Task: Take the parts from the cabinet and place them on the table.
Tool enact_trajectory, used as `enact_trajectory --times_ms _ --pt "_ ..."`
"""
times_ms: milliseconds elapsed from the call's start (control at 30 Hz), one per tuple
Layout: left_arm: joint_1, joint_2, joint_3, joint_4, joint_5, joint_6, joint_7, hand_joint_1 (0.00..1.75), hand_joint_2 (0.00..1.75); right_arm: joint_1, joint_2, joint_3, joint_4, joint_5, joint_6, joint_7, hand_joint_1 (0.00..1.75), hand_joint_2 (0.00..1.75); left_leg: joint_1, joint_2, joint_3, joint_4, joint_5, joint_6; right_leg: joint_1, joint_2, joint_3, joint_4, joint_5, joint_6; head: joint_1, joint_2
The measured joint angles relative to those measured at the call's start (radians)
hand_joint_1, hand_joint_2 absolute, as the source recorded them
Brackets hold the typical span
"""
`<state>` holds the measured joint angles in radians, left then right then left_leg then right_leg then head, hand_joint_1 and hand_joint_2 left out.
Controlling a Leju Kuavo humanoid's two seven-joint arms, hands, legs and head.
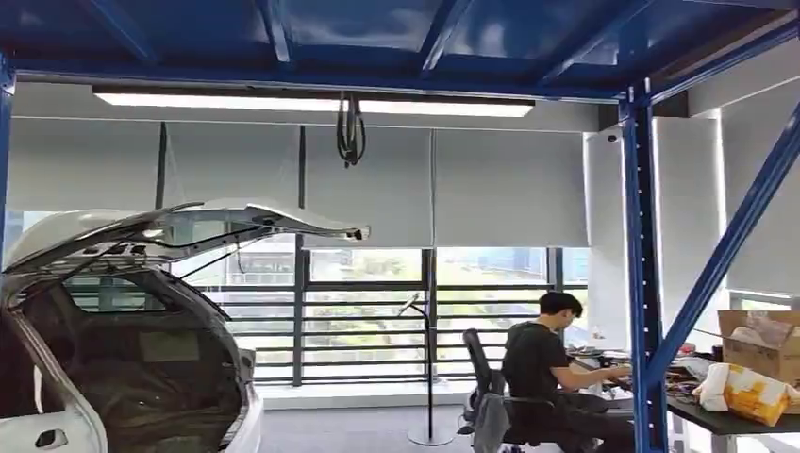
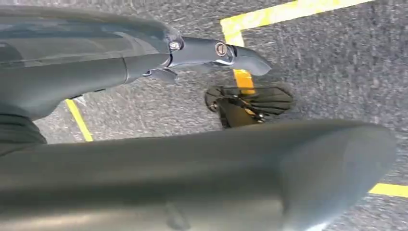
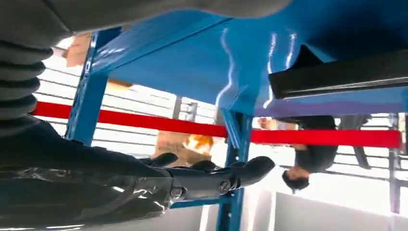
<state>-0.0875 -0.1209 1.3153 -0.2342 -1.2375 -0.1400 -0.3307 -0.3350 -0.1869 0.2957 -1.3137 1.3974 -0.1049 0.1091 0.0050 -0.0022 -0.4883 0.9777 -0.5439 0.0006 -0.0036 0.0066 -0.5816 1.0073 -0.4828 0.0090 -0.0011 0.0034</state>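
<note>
**Both hands empty; no parts in sight beyond the clutter on the desk**

The head view looks across a room framed by a blue steel rack (image 1: 642, 283). A white car (image 1: 123, 330) with its tailgate raised stands at the left, before a wall of windows with grey blinds (image 1: 377, 179). A person (image 1: 547, 368) sits on a chair at the desk (image 1: 717, 420) at the right, reaching toward its cluttered top. On the desk's near end lie a white and orange bag (image 1: 745, 392) and, behind it, an open cardboard box (image 1: 759, 344). Whether any of the clutter is the task's parts I cannot tell, and the cabinet cannot be made out.

The left hand (image 2: 207, 53) hangs over grey carpet marked with yellow tape lines (image 2: 240, 29), its fingers stretched out and holding nothing.

The right hand (image 3: 211, 175) is raised before the blue rack and a red bar (image 3: 183, 126); its fingers are extended and apart, gripping nothing.
</note>
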Motion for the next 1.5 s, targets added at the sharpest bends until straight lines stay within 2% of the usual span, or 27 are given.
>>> enact_trajectory --times_ms 400,1133,1500 --pt "-0.001 0.003 -0.012 0.000 -0.009 -0.008 0.000 0.00 0.00 -0.085 0.061 0.017 0.135 0.061 -0.005 0.024 0.00 1.75 -0.002 0.000 -0.001 0.000 0.000 0.000 -0.002 -0.001 0.000 0.000 0.000 0.000 0.000 0.000" --pt "-0.003 0.003 -0.019 0.000 -0.013 -0.018 -0.013 0.00 0.00 -0.172 0.105 0.014 0.291 0.055 0.002 -0.028 0.00 1.75 -0.002 0.000 0.000 0.000 0.000 0.000 -0.002 0.000 0.000 0.000 0.000 0.000 0.000 0.000" --pt "-0.003 0.001 -0.027 0.003 -0.010 -0.019 -0.015 0.00 0.00 -0.247 0.142 0.036 0.408 0.073 -0.023 -0.024 0.00 1.75 -0.002 0.000 0.000 0.000 0.000 0.000 -0.002 -0.001 0.000 0.000 0.000 0.000 0.000 0.000"
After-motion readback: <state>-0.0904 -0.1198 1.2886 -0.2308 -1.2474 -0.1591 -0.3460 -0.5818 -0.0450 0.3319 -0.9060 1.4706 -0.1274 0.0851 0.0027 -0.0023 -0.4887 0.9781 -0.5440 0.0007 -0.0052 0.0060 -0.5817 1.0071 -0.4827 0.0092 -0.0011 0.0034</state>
